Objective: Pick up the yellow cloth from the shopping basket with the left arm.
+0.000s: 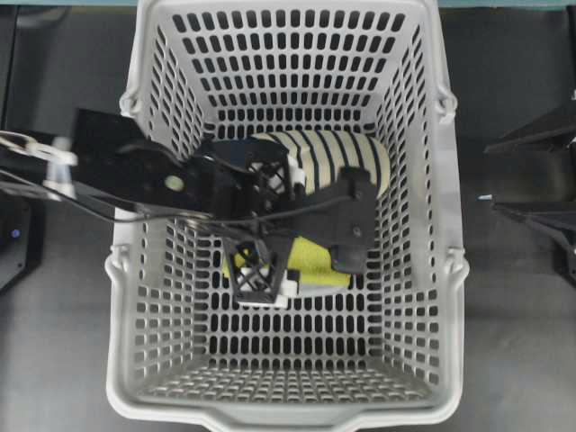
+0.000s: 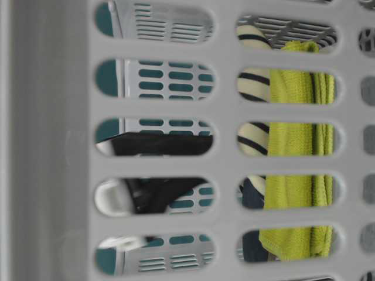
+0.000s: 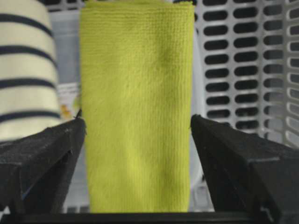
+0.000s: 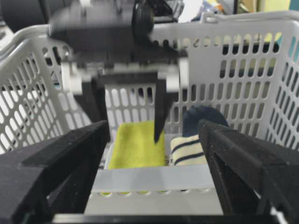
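Observation:
The yellow cloth (image 1: 317, 261) lies folded on a clear plastic container in the light-grey shopping basket (image 1: 288, 416), mostly covered from above by my left arm. In the left wrist view the cloth (image 3: 135, 70) runs straight out between the black fingers. My left gripper (image 3: 138, 120) is open and straddles the cloth's near end without pinching it. From above, that gripper (image 1: 268, 225) hangs inside the basket. The right wrist view shows its two fingers either side of the cloth (image 4: 135, 147). My right gripper (image 4: 153, 125) stands open and empty outside the basket rim (image 4: 154, 179).
A cream-and-navy striped slipper (image 1: 342, 157) lies right beside the cloth, toward the far wall, its navy heel (image 4: 203, 119) visible. Slotted basket walls (image 3: 243, 70) enclose the cloth on all sides. Dark tabletop (image 1: 513, 315) surrounds the basket. My right gripper (image 1: 490, 177) sits at the right edge.

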